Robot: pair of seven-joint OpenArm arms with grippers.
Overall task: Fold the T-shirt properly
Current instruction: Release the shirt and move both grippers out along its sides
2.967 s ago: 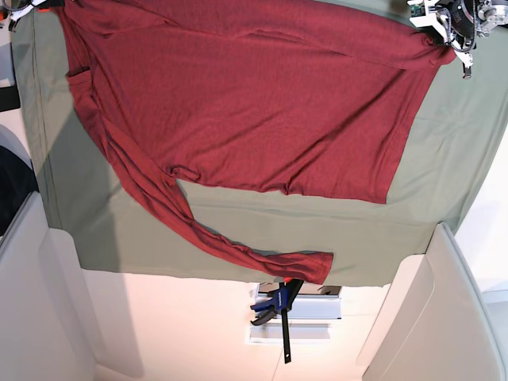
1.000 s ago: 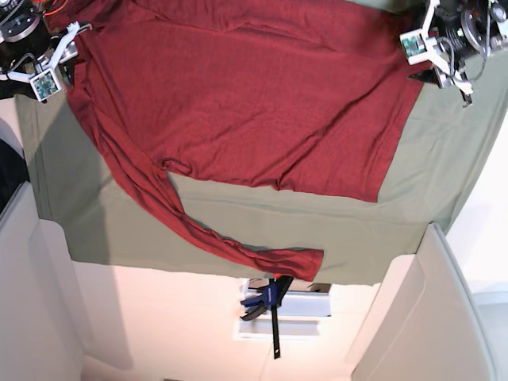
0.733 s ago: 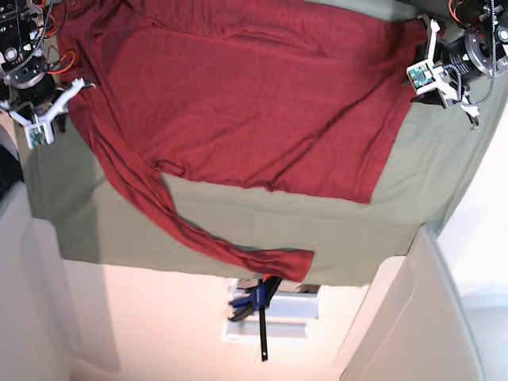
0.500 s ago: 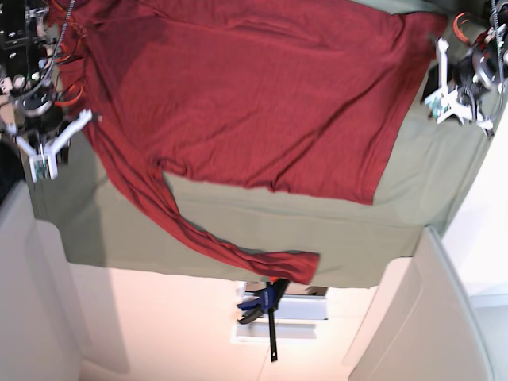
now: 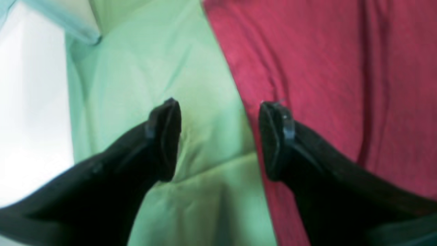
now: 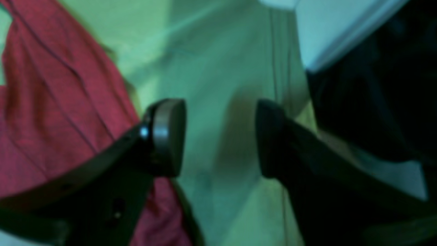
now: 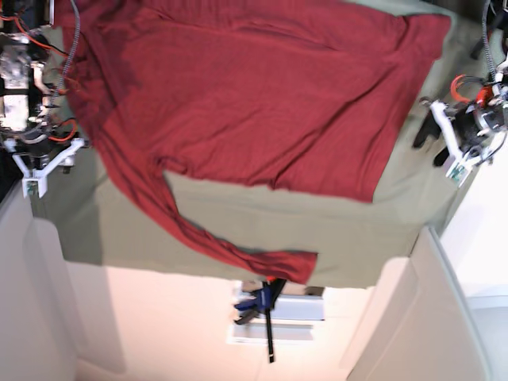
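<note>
Both jaws stood apart, holding nothing; left gripper (image 5: 218,136) and right gripper (image 6: 220,136) flanked the T-shirt (image 7: 254,87); between folds, I judged; next I needed fresh edge grips.

The T-shirt (image 7: 254,95) is thin, matt maroon jersey with soft creases. Beneath the left gripper (image 5: 218,136) lies a smooth, matt sage-green cloth (image 5: 143,68); its fingers (image 5: 164,136) look matt black plastic.

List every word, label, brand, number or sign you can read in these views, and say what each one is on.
No readable text in any view.
T-shirt: plain, no print showing.
Green cloth: no markings.
Clamp below the cloth's edge: any label too small to read.
Left gripper and right gripper: plain black fingers, both views blurred, no lettering visible.
</note>
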